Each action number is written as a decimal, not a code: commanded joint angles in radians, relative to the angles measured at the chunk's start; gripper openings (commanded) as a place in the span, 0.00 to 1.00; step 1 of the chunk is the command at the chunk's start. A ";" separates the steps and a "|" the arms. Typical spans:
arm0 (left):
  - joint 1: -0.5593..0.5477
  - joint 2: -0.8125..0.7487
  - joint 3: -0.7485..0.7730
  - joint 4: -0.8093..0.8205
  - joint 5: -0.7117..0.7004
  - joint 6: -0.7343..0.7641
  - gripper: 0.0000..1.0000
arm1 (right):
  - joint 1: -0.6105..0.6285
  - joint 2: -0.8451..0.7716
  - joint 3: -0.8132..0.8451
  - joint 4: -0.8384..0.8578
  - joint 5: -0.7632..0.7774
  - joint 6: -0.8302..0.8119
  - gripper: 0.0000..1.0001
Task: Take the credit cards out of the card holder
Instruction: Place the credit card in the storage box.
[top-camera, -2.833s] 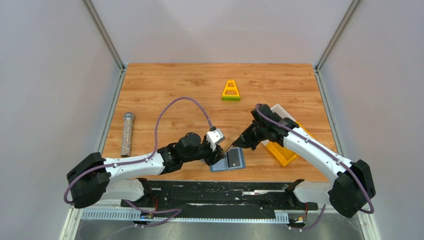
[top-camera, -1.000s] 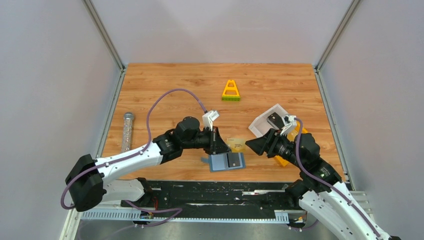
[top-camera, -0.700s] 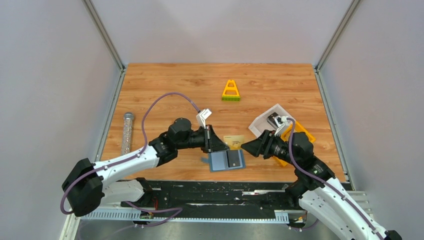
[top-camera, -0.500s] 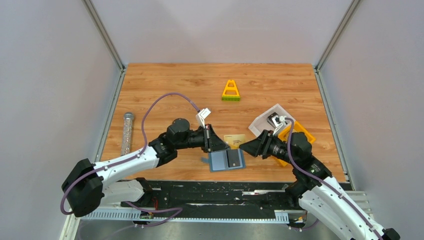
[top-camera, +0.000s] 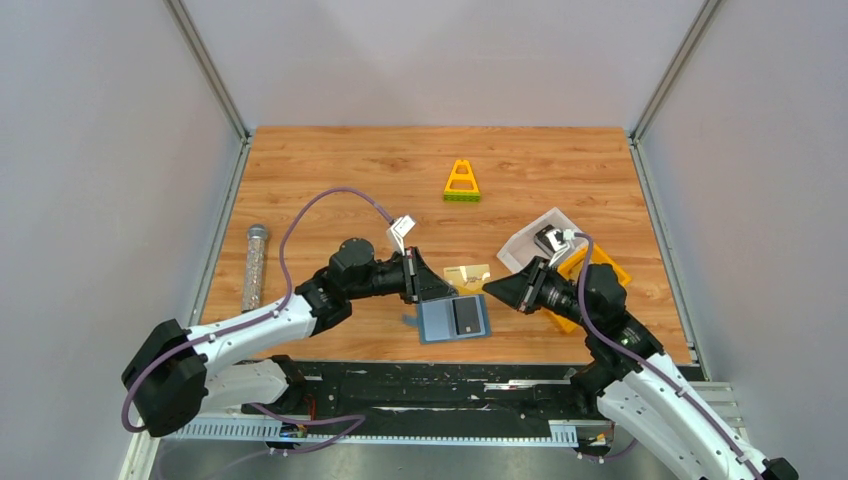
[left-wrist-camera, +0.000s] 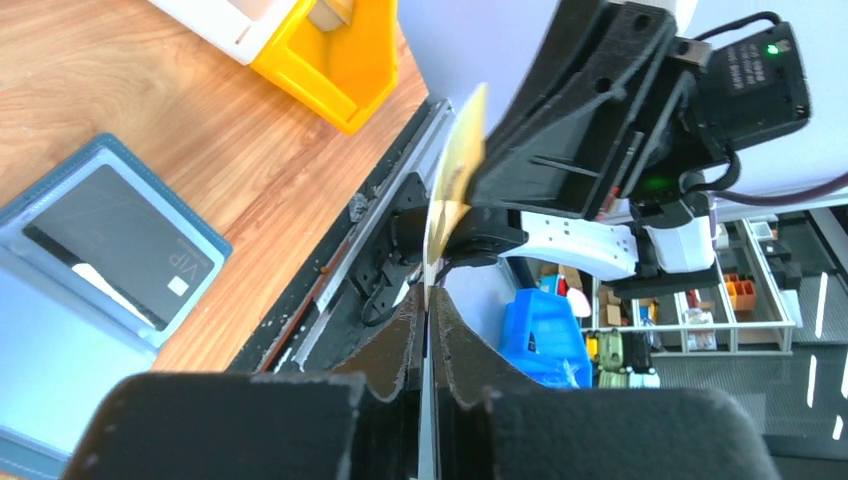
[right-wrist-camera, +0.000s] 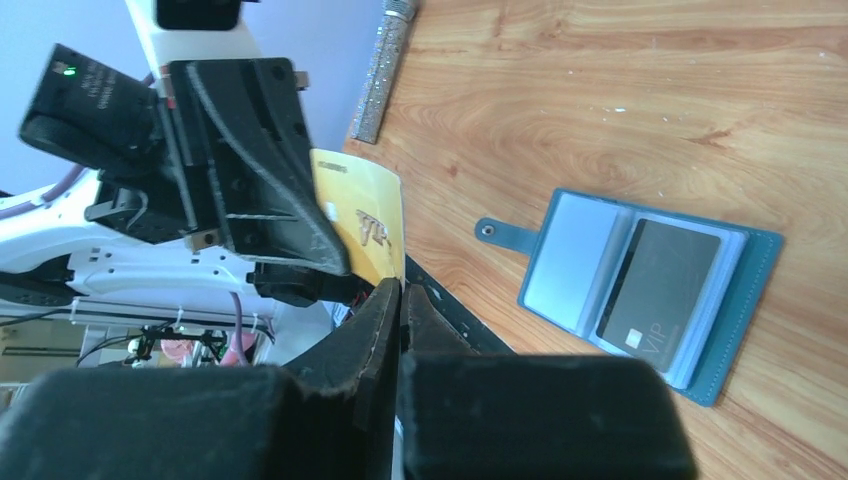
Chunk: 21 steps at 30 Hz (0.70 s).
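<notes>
The card holder (top-camera: 440, 322) lies open near the table's front edge, a slate-blue wallet with a small tab. A dark grey-black credit card (top-camera: 463, 316) sits in its right panel, marked VIP (right-wrist-camera: 660, 285). A second, gold credit card (top-camera: 467, 274) hangs in the air just behind the wallet. My left gripper (top-camera: 447, 284) is shut on its left end (left-wrist-camera: 428, 295), the card (left-wrist-camera: 455, 170) showing edge-on. My right gripper (top-camera: 489, 286) is shut on its opposite end (right-wrist-camera: 402, 288), with the gold face (right-wrist-camera: 365, 215) rising above the fingers.
A white bin (top-camera: 530, 243) and a yellow bin (top-camera: 583, 300) stand right of the wallet, behind my right arm. A yellow triangular piece (top-camera: 461, 182) sits at the back centre. A glitter-filled tube (top-camera: 255, 266) lies along the left edge.
My right gripper has shut on the free end of the gold card, which my left gripper took hold of earlier. The card has shifted slightly away from the front edge.
</notes>
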 joint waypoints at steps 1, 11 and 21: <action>0.003 -0.025 -0.011 0.032 -0.019 -0.008 0.13 | -0.005 -0.012 0.009 0.061 0.014 0.008 0.00; 0.008 -0.072 0.032 -0.165 -0.090 0.116 0.71 | -0.084 0.035 0.086 0.001 0.030 -0.007 0.00; 0.008 -0.100 0.130 -0.464 -0.197 0.322 1.00 | -0.283 0.123 0.224 -0.185 0.068 -0.091 0.00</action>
